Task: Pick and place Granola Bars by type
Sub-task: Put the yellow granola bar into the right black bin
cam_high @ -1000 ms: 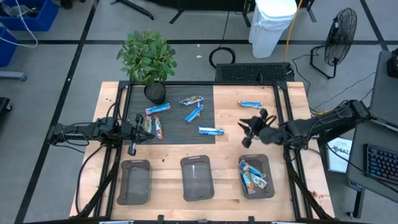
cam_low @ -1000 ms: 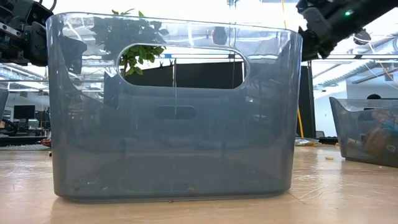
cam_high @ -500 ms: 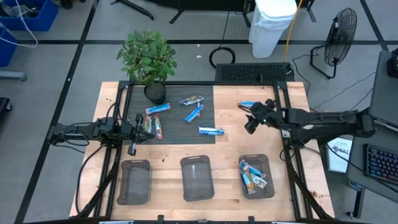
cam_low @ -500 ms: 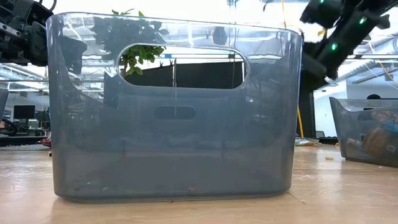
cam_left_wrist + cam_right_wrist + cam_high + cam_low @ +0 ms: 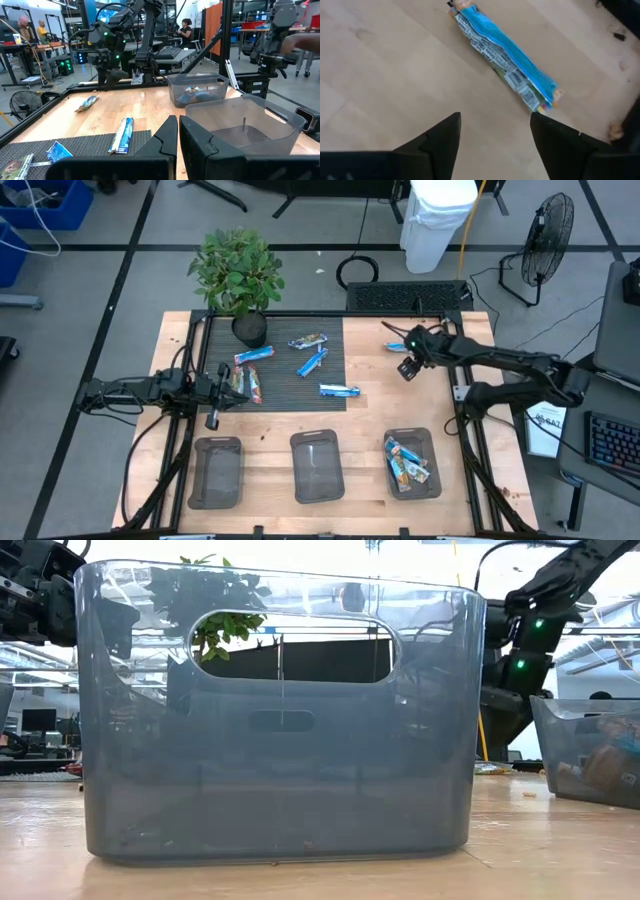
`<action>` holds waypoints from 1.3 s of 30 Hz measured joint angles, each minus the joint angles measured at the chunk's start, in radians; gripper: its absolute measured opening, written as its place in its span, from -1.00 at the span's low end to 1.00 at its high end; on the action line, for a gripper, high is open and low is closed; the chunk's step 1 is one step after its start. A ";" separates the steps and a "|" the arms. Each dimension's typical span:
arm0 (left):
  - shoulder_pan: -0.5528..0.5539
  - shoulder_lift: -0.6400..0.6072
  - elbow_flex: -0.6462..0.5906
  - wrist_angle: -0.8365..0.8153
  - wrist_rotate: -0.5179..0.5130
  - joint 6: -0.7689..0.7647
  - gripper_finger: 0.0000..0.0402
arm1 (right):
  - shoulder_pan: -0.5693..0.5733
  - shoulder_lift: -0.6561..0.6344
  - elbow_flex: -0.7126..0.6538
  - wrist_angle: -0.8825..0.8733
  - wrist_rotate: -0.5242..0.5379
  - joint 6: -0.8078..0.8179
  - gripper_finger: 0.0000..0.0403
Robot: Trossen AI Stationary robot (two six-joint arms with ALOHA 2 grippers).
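Lying flat on the bare wood at the far right of the surface (image 5: 470,480), one blue-wrapped bar (image 5: 504,67) is seen directly under the right tool (image 5: 408,363), whose fingers are partly open and hold nothing. Several bars (image 5: 408,462) are already in the right bin (image 5: 432,448). The middle bin (image 5: 317,466) and left bin (image 5: 215,472) appear to hold none, though the tinted plastic makes this uncertain. Six bars are left on the dark mat (image 5: 275,365): three blue (image 5: 339,390), one darker (image 5: 308,341), and two multicoloured (image 5: 254,383) beside the left tool (image 5: 213,416). Sorting is judged under half done.

Compared with the earlier frame, the right arm has been lowered toward the far bar, and its fingers have been opened. The left tool is unchanged, pinched shut on nothing, parked at the mat's left edge.
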 joint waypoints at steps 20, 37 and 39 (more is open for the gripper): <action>0.000 0.000 0.000 0.000 0.000 0.000 -0.87 | -0.146 0.216 0.082 0.059 -0.022 -0.050 0.14; 0.000 0.000 0.000 0.000 0.000 0.000 -0.87 | -0.146 0.379 0.153 0.062 -0.070 -0.032 0.06; 0.000 0.000 0.000 0.000 0.000 0.000 -0.87 | -0.146 0.376 0.153 0.051 -0.070 -0.021 0.02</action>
